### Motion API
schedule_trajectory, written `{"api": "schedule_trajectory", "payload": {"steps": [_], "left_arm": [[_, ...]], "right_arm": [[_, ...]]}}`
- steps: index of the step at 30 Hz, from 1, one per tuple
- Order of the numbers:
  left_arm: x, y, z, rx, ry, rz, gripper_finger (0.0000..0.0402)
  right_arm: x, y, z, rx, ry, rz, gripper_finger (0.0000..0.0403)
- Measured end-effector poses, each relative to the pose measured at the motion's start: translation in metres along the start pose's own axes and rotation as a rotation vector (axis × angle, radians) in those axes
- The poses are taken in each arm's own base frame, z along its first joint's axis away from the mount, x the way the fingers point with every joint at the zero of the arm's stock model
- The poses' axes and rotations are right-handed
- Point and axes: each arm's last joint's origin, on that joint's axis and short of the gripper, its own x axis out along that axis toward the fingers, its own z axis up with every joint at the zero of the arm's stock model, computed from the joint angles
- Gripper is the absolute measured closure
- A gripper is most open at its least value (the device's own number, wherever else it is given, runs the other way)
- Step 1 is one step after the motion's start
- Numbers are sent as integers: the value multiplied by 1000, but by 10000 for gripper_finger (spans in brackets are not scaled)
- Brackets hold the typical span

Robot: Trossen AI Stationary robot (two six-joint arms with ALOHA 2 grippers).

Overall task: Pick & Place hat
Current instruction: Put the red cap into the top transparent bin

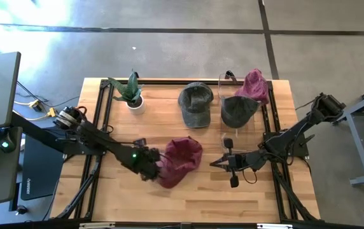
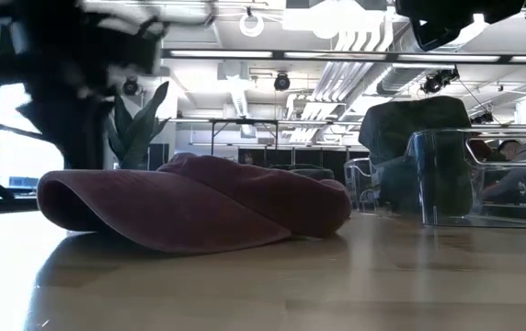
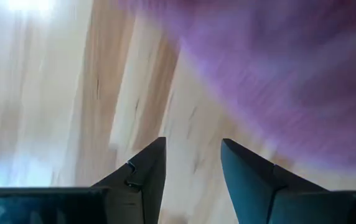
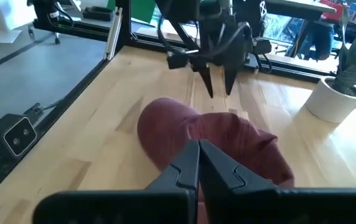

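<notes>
A maroon hat (image 1: 182,160) lies crumpled on the wooden table (image 1: 188,200), near its middle, with its underside flat on the wood (image 2: 199,210). My left gripper (image 1: 151,168) points steeply down just left of the hat, open, with only bare wood between its fingers (image 3: 190,168). The right wrist view shows this left gripper (image 4: 220,87) hanging just past the hat's far edge (image 4: 215,137), clear of it. My right gripper (image 1: 214,163) hovers to the right of the hat, shut (image 4: 198,152) and holding nothing.
At the back of the table stand a potted plant (image 1: 131,94), a grey-green cap (image 1: 196,105), a dark grey cap (image 1: 238,109) on a clear stand (image 2: 484,179) and a pink cap (image 1: 255,84). Bare wood lies along the near edge.
</notes>
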Motion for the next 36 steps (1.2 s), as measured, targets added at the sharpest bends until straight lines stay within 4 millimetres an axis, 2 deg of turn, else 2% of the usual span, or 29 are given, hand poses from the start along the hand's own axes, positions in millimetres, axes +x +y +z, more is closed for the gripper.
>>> {"api": "schedule_trajectory", "payload": {"steps": [3, 6, 9, 11, 14, 18, 23, 27, 33, 36], "left_arm": [[-9, -4, -24, 58, -10, -28, 255], [-20, -26, -46, 162, -68, -106, 255], [-29, -48, -58, 236, -193, -151, 255], [-25, -65, -60, 343, -274, -160, 255], [-14, -82, -70, 574, -347, -85, 255], [-7, -95, -69, 658, -491, 44, 255], [-8, -102, -62, 721, -590, 95, 255], [-3, -100, -57, 766, -574, 120, 253], [19, -102, -49, 854, -516, 141, 233], [31, -104, -47, 875, -508, 228, 224]], "right_arm": [[0, 0, -1, 3, 6, -1, 401], [0, 0, -1, 3, 9, -1, 397], [0, -1, -1, -2, 8, -19, 397], [0, -2, -1, -2, 6, -48, 400], [1, -4, -1, 1, 6, -69, 401], [2, -5, 0, 5, 1, -70, 397], [2, -6, 0, 4, 3, -65, 401], [2, -5, 0, 2, 6, -45, 396], [2, -5, -1, 7, 11, -34, 397], [2, -5, -1, 7, 11, -34, 401]]}}
